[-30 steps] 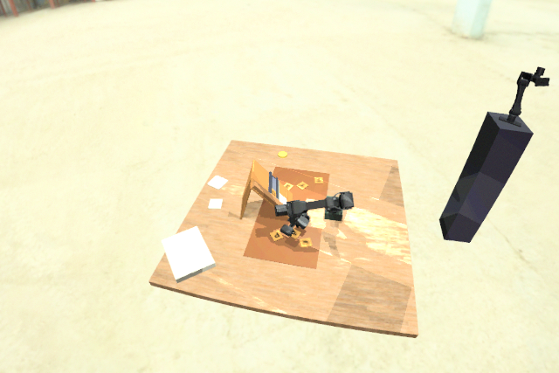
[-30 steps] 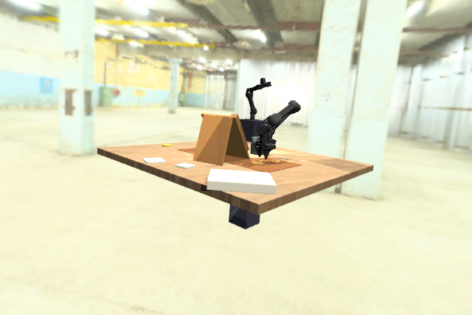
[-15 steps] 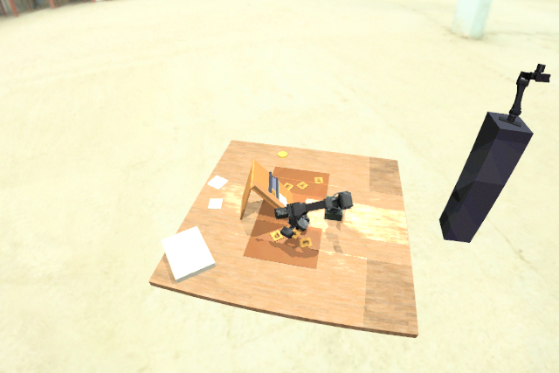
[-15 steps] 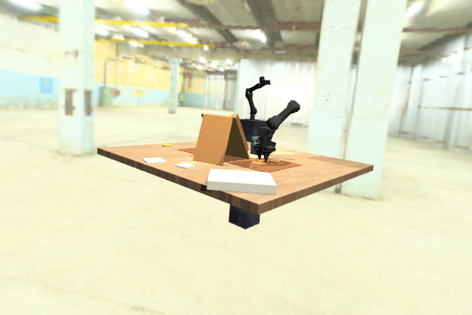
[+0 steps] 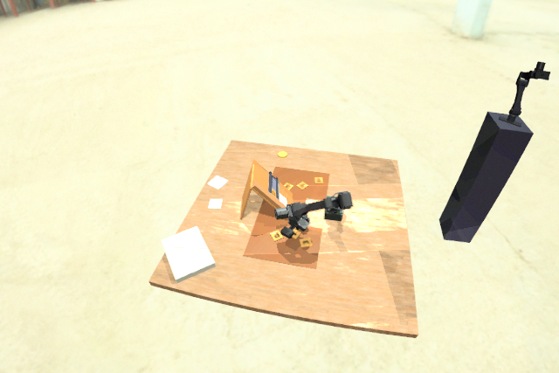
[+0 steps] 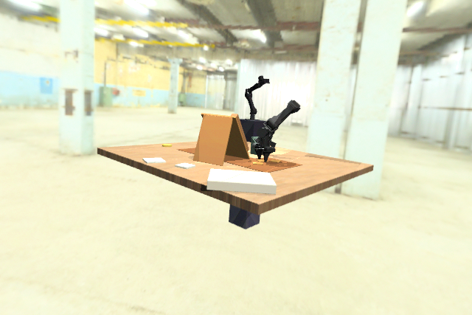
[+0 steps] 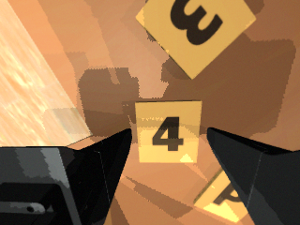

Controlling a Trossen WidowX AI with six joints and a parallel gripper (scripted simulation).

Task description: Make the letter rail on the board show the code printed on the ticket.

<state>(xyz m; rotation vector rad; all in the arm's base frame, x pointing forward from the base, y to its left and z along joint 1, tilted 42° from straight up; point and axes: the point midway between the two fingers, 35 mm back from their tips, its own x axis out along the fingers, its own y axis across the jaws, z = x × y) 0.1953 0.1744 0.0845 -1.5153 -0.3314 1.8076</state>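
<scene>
The gripper point(image 5: 294, 229) point(image 6: 262, 159) point(image 7: 170, 129) is open, pointing down low over the mat, its fingers on either side of the tile marked 4 point(image 7: 146, 141) with nothing gripped. A tile marked 3 point(image 7: 194, 52) lies turned beyond it. A third tile point(image 7: 211, 199) is partly hidden by the right finger. Three more tiles point(image 5: 287, 186) point(image 5: 302, 185) point(image 5: 318, 180) lie on the far part of the mat. The sloped board point(image 5: 264, 181) point(image 6: 214, 138) carries the dark rail point(image 5: 272, 179), with a small yellowish patch at its near end. The white ticket point(image 5: 282, 198) is too small to read.
The brown mat point(image 5: 257, 249) lies on the wooden counter point(image 5: 271, 287) point(image 6: 320, 178). A thick white block point(image 5: 187, 253) point(image 6: 241, 180) is near the counter's corner. Two white cards point(image 5: 217, 182) point(image 5: 215, 203) lie behind the board. A yellow disc point(image 5: 282, 154) point(image 6: 167, 145) is at the far edge.
</scene>
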